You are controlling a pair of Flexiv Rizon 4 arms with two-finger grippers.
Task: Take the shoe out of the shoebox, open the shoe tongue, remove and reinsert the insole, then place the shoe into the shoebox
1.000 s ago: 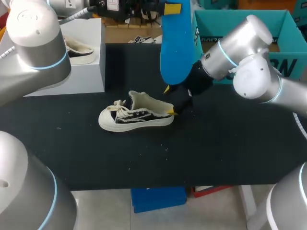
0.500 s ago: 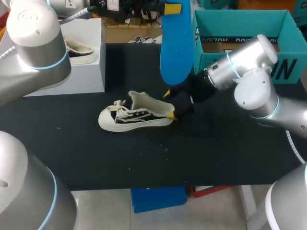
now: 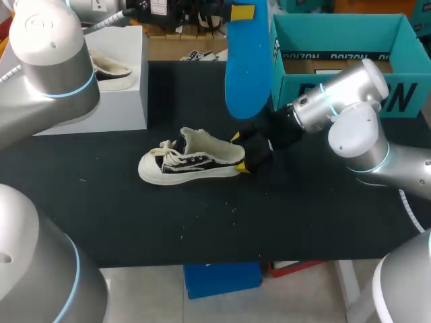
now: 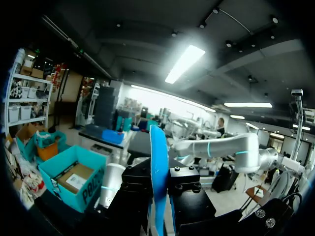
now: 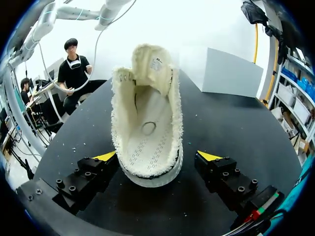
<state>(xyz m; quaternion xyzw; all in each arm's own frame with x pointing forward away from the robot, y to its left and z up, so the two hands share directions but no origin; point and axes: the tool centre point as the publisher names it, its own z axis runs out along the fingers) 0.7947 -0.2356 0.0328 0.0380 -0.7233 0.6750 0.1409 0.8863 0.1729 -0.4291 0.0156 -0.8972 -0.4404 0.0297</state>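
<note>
Insole [image 3: 247,67] top cut off; shoebox [image 3: 337,19] partly hidden.

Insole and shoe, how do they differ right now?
The insole is plain blue, held upright in the air, the left gripper shut on it. The shoe is black and cream, lying on the table, its heel between the open jaws of the right gripper, ungripped.

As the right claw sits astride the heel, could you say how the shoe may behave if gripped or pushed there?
The shoe has a soft-looking fleecy collar, so the heel would probably squash if the open right claw shut. Its flat sole lies on the table, so a push would likely slide it, not tip it.
</note>
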